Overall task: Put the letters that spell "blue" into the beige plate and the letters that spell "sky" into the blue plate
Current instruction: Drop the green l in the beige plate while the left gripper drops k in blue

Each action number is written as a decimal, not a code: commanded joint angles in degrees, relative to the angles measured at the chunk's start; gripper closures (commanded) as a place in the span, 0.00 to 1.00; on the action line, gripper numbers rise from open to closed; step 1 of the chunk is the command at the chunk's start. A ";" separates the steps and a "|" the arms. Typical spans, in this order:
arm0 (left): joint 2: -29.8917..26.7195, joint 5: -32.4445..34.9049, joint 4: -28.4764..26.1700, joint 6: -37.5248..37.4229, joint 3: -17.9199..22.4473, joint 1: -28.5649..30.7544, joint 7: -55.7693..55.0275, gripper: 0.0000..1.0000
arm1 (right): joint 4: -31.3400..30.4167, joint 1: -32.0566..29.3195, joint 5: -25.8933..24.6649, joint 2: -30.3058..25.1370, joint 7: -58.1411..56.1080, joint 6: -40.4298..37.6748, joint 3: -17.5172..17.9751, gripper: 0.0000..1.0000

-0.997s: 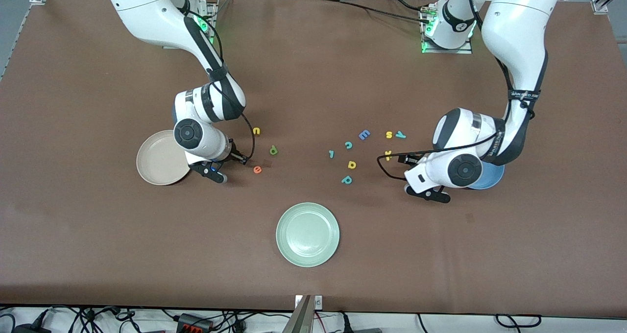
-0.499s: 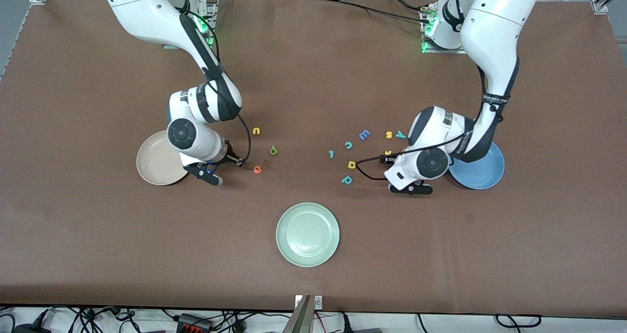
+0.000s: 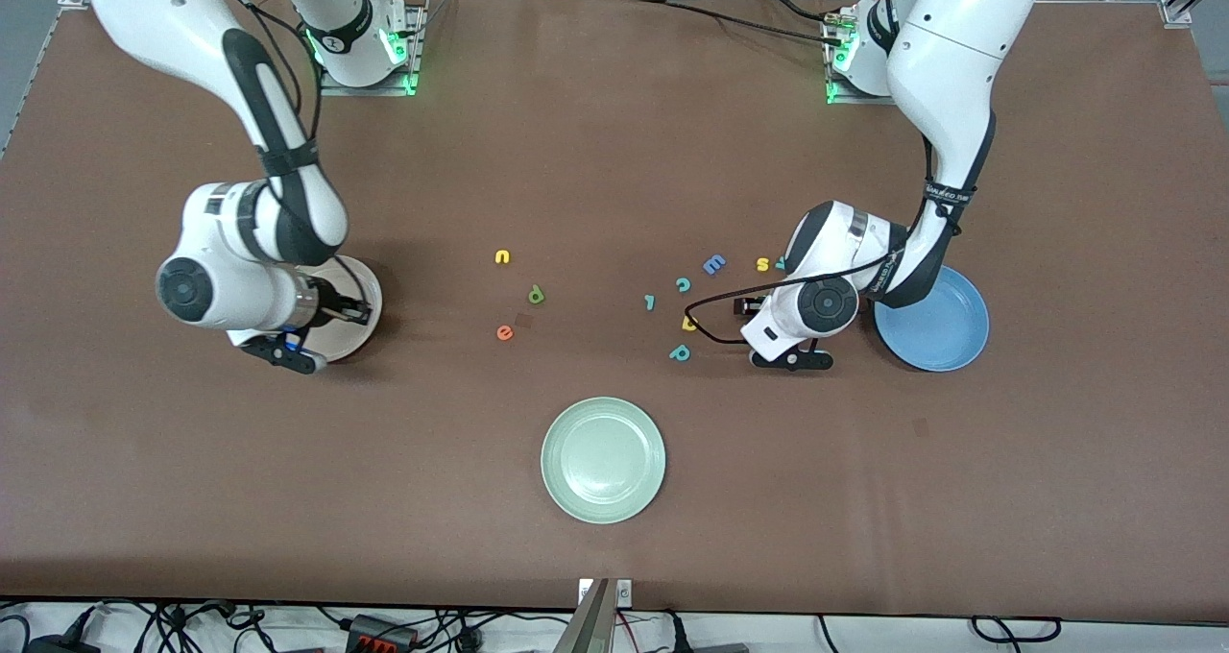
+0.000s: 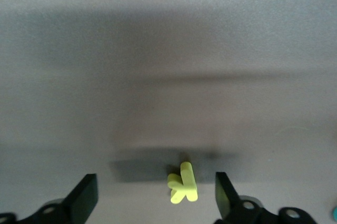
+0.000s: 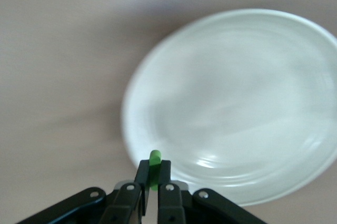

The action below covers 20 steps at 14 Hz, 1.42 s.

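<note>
My right gripper (image 3: 365, 315) hangs over the beige plate (image 3: 369, 290), shut on the thin green l (image 5: 155, 167). In the right wrist view the l pokes out between the fingers above the plate's rim (image 5: 131, 129). The left gripper (image 4: 155, 197) is low over the table and open, with the yellow k (image 4: 183, 183) lying between its fingers, closer to one finger (image 4: 224, 195). The left hand hides the k in the front view. Yellow u (image 3: 502, 256), green b (image 3: 536, 295) and orange e (image 3: 504, 332) lie mid-table. Yellow s (image 3: 762, 264) and a sliver of teal y (image 3: 780, 263) sit by the left hand. The blue plate (image 3: 936, 322) holds nothing.
A pale green plate (image 3: 603, 459) lies nearer the front camera, at mid-table. A blue m (image 3: 713, 264), a teal c (image 3: 683, 284), a teal l (image 3: 650, 301), another yellow letter (image 3: 688, 323) and a teal p (image 3: 680, 352) are scattered beside the left gripper.
The right arm swung from beside the orange e to over the beige plate, carrying the green l. The left arm moved off the blue plate toward the k.
</note>
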 commanded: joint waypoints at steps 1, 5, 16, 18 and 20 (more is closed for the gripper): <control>-2.41 -0.32 -3.33 2.02 0.51 -0.80 -0.86 0.32 | -0.78 -2.85 0.11 0.83 -5.75 -2.44 0.57 1.00; -2.50 -0.32 -3.33 1.93 0.51 -0.80 -0.86 0.82 | -0.34 -4.18 0.28 2.68 -6.83 -1.39 0.57 0.05; -5.31 0.29 5.54 -17.03 2.62 9.54 19.24 0.98 | 0.46 17.24 2.39 -1.28 -0.50 3.51 1.28 0.00; -5.05 7.72 5.55 -17.75 2.45 14.12 20.85 0.96 | -0.68 21.56 2.57 -0.84 0.90 5.28 1.10 0.00; -3.91 10.32 5.63 -16.79 2.36 18.16 24.26 0.96 | -5.32 23.50 2.48 -0.84 1.96 9.66 1.10 0.00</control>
